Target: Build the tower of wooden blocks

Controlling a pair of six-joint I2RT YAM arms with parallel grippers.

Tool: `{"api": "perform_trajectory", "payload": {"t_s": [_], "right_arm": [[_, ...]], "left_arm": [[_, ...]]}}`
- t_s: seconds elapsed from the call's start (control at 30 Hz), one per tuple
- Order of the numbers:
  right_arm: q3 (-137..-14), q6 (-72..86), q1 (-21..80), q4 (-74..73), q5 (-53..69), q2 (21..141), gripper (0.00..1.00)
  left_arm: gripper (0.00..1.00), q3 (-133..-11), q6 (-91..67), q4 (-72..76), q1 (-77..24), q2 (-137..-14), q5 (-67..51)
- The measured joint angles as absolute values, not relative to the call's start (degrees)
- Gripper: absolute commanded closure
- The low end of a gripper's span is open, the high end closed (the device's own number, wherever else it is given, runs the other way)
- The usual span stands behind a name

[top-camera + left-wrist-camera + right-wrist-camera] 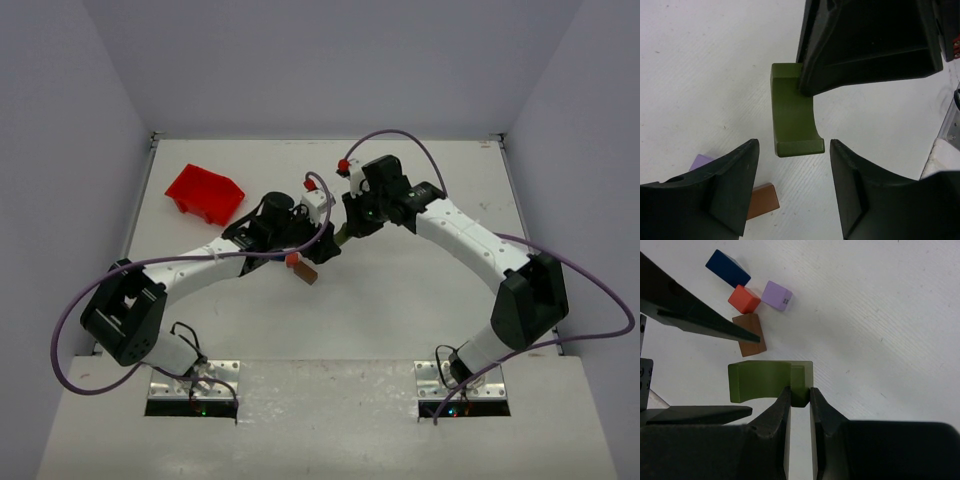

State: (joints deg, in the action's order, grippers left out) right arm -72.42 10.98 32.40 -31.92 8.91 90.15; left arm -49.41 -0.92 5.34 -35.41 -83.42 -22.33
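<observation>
I am pinching the olive-green arch block (760,380) with my right gripper (800,395), its two fingers closing tight on one end of the block. The block is lying level, its curved hollow facing toward my right wrist. It is hanging well above the white table (400,300).

I am holding my left gripper (794,143) parted around the block's other end. One finger is standing at each side with a gap showing on both, so it is gripping nothing.

The rest of the tower's blocks are lying loose on the table below the green block, none stacked. The brown block (750,335) is sitting nearest, with the orange-red block (744,299) beyond it. The lilac block (776,295) is lying next to that, and the dark blue wedge (727,268) farthest out. The lilac block is showing small dark marks on one face, too small to read.

The red bin (205,193) is sitting well apart, toward the far left of the table.
</observation>
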Motion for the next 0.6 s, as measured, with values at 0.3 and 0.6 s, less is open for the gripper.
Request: {"api": "perform_trajectory", "payload": {"t_s": [0.3,0.6], "right_arm": [[-72.4,11.0,32.4,-32.3,9.0,90.0,1.0],[-72.4,10.9,32.4,-33.4,9.0,90.0,1.0]], "left_arm": [[0.55,-49.4,0.0,5.3,-36.8,-83.4,-22.3],[0.77,-49.4,0.1,5.2,-37.3,-83.4,-21.8]]}}
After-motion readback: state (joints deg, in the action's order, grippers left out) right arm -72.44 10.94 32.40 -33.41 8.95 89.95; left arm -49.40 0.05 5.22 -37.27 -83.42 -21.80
